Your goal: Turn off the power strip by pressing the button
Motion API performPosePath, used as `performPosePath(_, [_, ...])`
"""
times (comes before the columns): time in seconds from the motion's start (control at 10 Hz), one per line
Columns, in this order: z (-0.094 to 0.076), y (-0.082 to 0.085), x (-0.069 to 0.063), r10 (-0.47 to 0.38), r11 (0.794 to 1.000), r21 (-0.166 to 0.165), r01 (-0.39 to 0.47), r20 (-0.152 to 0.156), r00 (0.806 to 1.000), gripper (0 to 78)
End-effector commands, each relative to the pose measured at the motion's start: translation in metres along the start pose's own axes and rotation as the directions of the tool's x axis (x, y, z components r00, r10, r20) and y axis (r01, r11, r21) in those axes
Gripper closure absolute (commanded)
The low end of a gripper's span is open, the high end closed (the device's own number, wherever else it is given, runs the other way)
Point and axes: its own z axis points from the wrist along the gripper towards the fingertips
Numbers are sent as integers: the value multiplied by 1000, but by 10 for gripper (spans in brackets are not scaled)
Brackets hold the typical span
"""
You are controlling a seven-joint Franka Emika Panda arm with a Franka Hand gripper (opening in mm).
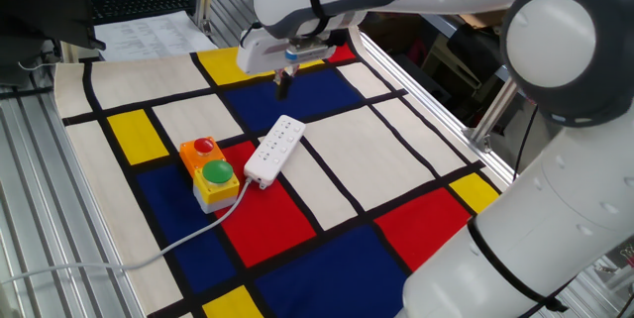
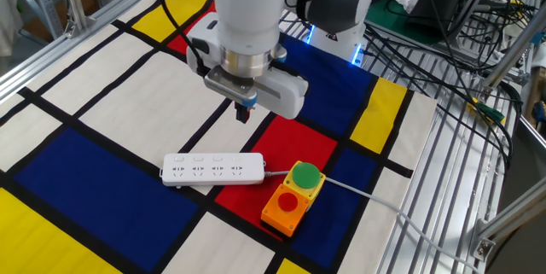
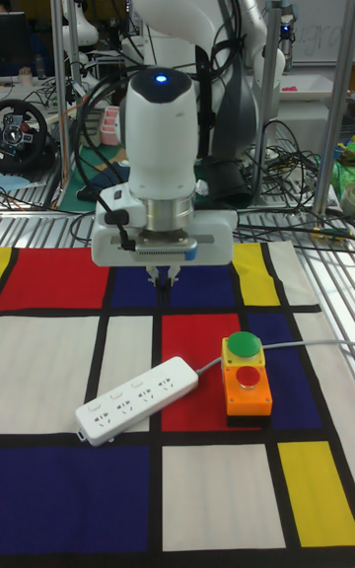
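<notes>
In one fixed view the gripper [image 1: 283, 82] hangs in the air above the cloth [image 1: 327, 150], at about 12 o'clock from the power strip [image 1: 274, 148]; its fingers are together. In the other fixed view the strip lies at 7 o'clock of the gripper, touching nothing of it, its cable [image 2: 358, 192] end beside the yellow box [image 2: 293, 197]. In the tall view the strip lies tilted, at 9 o'clock of the box.
</notes>
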Motion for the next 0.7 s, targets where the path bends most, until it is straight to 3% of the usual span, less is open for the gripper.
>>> performPosePath(0.1, [0,-2,0,18,997,82,-15,-45,999,776])
performPosePath(0.2, [2,-2,0,32,994,110,-24,-68,997,776])
performPosePath(0.3, [3,-2,0,35,994,109,-27,-72,997,776])
performPosePath(0.7, [36,-4,0,39,995,95,-30,-89,995,776])
